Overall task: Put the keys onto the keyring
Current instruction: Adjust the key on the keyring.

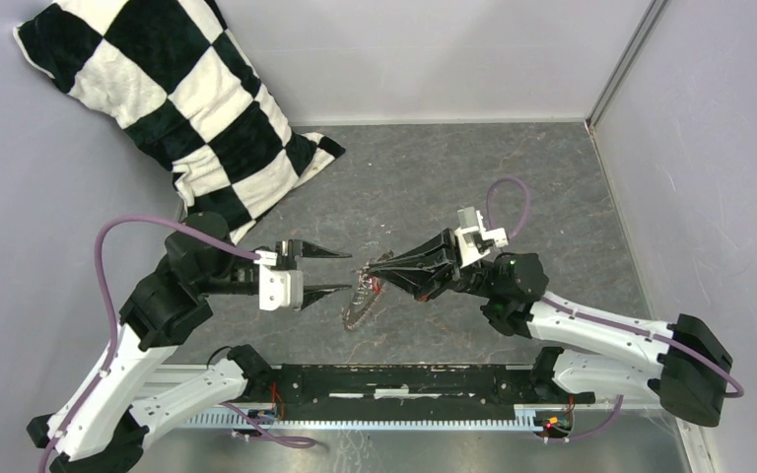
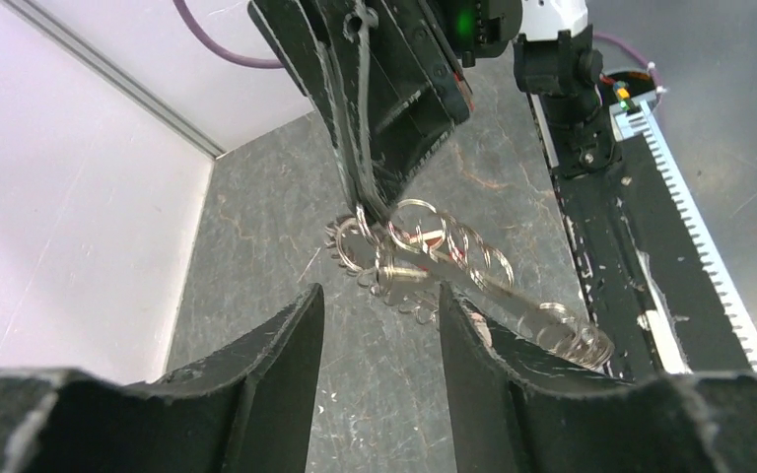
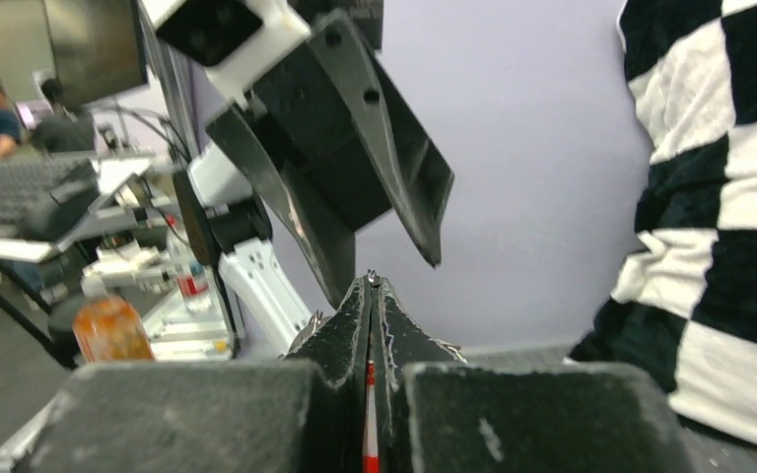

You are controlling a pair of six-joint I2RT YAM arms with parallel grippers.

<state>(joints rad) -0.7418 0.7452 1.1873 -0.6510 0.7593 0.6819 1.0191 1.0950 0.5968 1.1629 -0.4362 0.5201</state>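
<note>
Right gripper (image 1: 365,268) has its jaws pressed tight together on the top of the keyring (image 1: 358,307), with the small red tag (image 1: 376,286) just under the fingertips. The chain of silver rings hangs from that pinch in the air, well above the grey tabletop (image 1: 513,177). The key cannot be picked out among the rings. Just left of the ring cluster, the left gripper (image 1: 351,271) stands about half open and holds nothing, its two tips flanking the rings without touching them. A black-and-white checkered pillow (image 1: 187,99) leans in the far left corner.
</note>
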